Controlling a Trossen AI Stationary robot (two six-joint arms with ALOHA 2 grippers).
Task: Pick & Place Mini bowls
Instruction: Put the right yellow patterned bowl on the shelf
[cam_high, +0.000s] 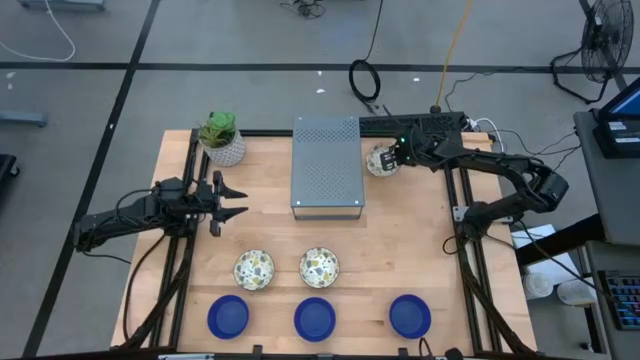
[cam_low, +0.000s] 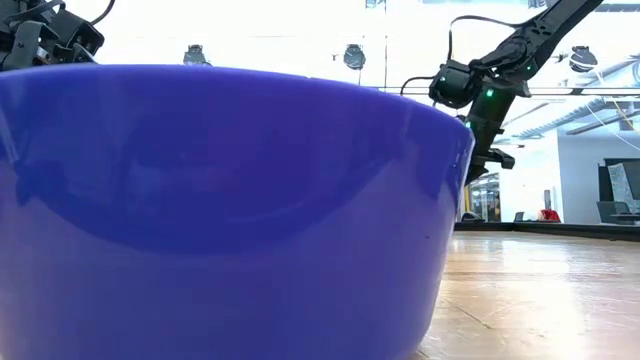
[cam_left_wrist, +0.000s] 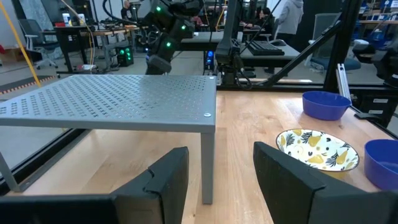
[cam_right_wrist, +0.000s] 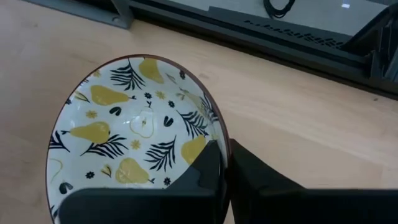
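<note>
The right gripper (cam_right_wrist: 225, 180) pinches the rim of a pear-patterned bowl (cam_right_wrist: 134, 134) near the table's (cam_high: 400, 250) far right edge, beside the grey metal stand (cam_high: 327, 165) — the left gripper (cam_high: 232, 200) hangs open by the left edge

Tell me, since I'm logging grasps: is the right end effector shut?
Shut: right end effector pinches the patterned bowl rim.

Overhead sees whole table (cam_high: 400, 250); low view hugs blue bowl (cam_low: 220, 210).
</note>
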